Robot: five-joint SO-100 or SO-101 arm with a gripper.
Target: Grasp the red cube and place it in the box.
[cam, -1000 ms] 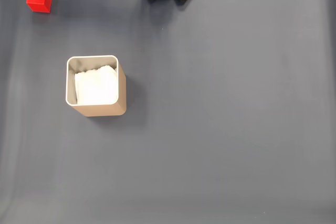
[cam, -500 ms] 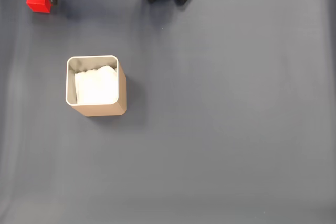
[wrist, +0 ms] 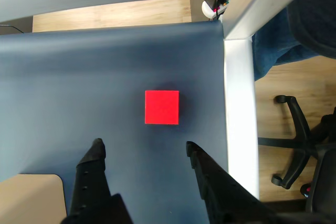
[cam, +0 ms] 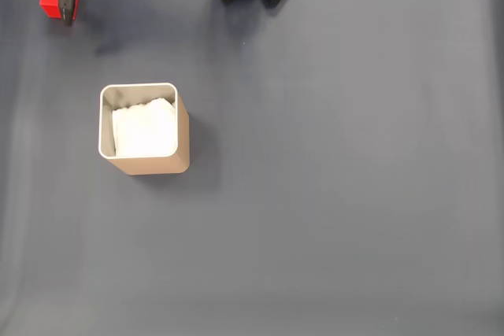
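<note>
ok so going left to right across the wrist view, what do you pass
tan box corner → left finger → red cube → right finger → white table edge → black chair base. The cube sits ahead of the open jaws, not between them.

A dark blue mat point(cam: 331, 194) covers the table; an office chair point(wrist: 304, 145) stands beside it.

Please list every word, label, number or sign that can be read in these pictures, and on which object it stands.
There are none: the red cube, the box, the dark mat and the open gripper show no readable text, label or number in either view.
</note>
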